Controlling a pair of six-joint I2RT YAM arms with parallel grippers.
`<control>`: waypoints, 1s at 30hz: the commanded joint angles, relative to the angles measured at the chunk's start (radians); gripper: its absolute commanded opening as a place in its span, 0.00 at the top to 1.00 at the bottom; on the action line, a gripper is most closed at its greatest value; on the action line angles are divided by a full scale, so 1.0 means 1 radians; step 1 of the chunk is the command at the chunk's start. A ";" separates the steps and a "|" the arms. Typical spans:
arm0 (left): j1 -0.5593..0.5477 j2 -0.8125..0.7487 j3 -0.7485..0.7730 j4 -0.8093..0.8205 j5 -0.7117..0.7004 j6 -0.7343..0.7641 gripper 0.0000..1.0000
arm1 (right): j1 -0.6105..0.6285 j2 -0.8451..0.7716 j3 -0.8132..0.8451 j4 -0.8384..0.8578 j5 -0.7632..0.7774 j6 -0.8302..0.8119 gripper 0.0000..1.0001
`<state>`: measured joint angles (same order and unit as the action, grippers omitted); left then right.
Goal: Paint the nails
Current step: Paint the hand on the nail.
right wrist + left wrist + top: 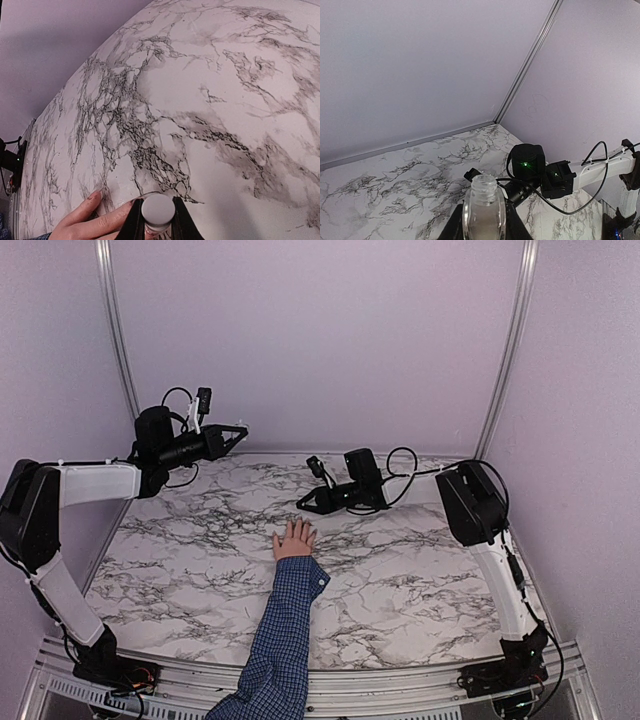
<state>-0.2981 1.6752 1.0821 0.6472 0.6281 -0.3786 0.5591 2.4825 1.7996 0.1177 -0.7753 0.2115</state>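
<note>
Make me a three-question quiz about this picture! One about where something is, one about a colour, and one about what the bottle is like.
1. Where does the hand lie?
A. On the marble table
B. On the back wall
C. On top of an arm

2. What colour is the sleeve?
A. Red
B. Blue checked
C. Yellow

3. The glass bottle in the left gripper is:
A. Capped
B. Lying on the table
C. Uncapped, its neck open

Answers:
1 A: the top view shows it flat on the marble.
2 B: small blue checks show there.
3 C: the left wrist view shows a bare open neck.
</note>
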 commanded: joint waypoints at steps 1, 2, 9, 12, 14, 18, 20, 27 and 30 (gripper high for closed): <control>0.005 -0.010 -0.007 0.045 0.009 0.006 1.00 | 0.010 0.019 0.007 -0.002 0.016 -0.011 1.00; 0.006 -0.009 -0.006 0.045 0.009 0.007 1.00 | 0.010 0.019 0.008 -0.003 0.017 -0.012 1.00; 0.005 -0.005 -0.001 0.045 0.009 0.008 1.00 | 0.005 0.021 0.019 -0.019 0.048 -0.018 1.00; 0.005 -0.002 0.002 0.045 0.009 0.008 1.00 | 0.003 0.024 0.024 -0.025 0.053 -0.020 1.00; 0.005 -0.001 0.004 0.045 0.009 0.008 1.00 | 0.003 0.025 0.026 -0.026 0.054 -0.020 1.00; 0.007 0.003 0.007 0.045 0.011 0.008 1.00 | 0.002 0.027 0.032 -0.027 0.056 -0.019 1.00; 0.008 0.005 0.008 0.045 0.011 0.009 1.00 | 0.002 0.030 0.036 -0.029 0.057 -0.019 1.00; 0.007 0.012 0.012 0.045 0.014 0.010 1.00 | 0.000 0.038 0.048 -0.028 0.063 -0.011 1.00; 0.008 0.013 0.011 0.045 0.016 0.010 1.00 | 0.000 0.042 0.054 -0.028 0.064 -0.009 1.00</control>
<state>-0.2977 1.6752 1.0821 0.6472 0.6285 -0.3786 0.5587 2.4916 1.8057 0.0986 -0.7250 0.2085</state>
